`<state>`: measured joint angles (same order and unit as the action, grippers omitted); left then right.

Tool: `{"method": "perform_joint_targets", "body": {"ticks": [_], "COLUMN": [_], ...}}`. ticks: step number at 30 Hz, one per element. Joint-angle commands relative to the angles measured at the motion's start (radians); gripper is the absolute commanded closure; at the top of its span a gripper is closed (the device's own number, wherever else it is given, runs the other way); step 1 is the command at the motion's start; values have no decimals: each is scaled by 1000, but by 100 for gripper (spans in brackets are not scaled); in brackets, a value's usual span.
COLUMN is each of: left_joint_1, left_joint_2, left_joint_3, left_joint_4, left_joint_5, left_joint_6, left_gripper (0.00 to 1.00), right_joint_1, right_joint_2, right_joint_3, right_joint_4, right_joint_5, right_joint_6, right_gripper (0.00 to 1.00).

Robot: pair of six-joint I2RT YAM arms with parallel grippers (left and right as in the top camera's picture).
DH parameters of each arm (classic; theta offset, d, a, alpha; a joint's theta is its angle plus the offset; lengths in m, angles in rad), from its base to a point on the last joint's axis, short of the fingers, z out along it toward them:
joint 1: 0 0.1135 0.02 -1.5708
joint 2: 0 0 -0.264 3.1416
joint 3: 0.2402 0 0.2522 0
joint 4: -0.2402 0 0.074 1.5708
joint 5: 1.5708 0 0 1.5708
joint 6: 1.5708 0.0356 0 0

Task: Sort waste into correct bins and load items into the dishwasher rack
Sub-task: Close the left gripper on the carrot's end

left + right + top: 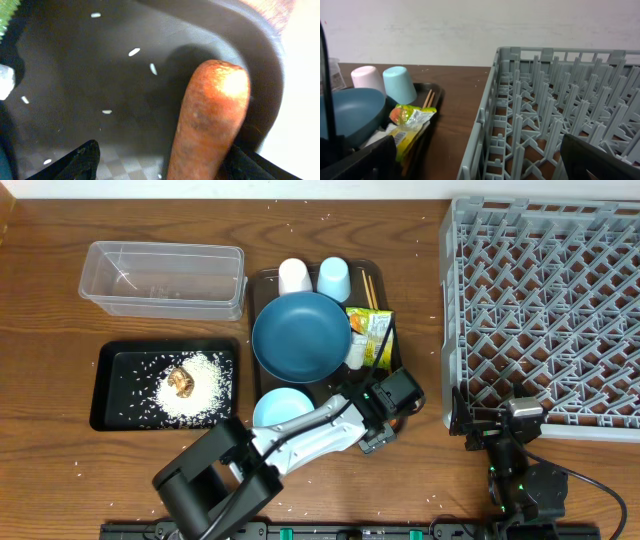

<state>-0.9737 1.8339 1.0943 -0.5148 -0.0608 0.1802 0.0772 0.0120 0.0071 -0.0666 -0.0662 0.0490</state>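
Note:
An orange carrot (pixel 210 120) lies in the corner of the dark brown serving tray (pixel 100 65). My left gripper (pixel 165 150) is open around it; the right finger (pixel 250 162) touches the carrot and the left finger (pixel 80 160) stands apart. In the overhead view the left gripper (pixel 380 425) covers the carrot at the serving tray's near right corner. The crumpled wrapper (pixel 370 335) lies beside the blue plate (pixel 300 335). My right gripper (pixel 495 420) is open and empty at the grey rack's (pixel 545 310) near left corner.
The black tray (pixel 110 380) holds rice (pixel 195 395) and a brown lump (pixel 181 381). The clear container (pixel 165 278) is behind it. A white cup (pixel 295 276), light-blue cup (pixel 333 278), chopsticks (pixel 370 288) and bowl (pixel 280 408) sit on the serving tray.

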Motion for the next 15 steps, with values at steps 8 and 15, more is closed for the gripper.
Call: {"method": "perform_joint_targets", "body": {"ticks": [8,15], "left_joint_1": [3,3], "left_joint_2": [56,55], "left_joint_3": [2,3], "left_joint_4": [-4,-3], "left_joint_5": [23,24], "left_joint_6": [-1,-1], "left_gripper": [35,51], "right_joint_1": [-18,-18], "right_joint_2": [-5,-5], "right_joint_3": [-2,-2], "right_joint_4": [-4,-4], "right_joint_5": [6,6], "right_joint_6": [14,13], "right_gripper": [1,1]}}
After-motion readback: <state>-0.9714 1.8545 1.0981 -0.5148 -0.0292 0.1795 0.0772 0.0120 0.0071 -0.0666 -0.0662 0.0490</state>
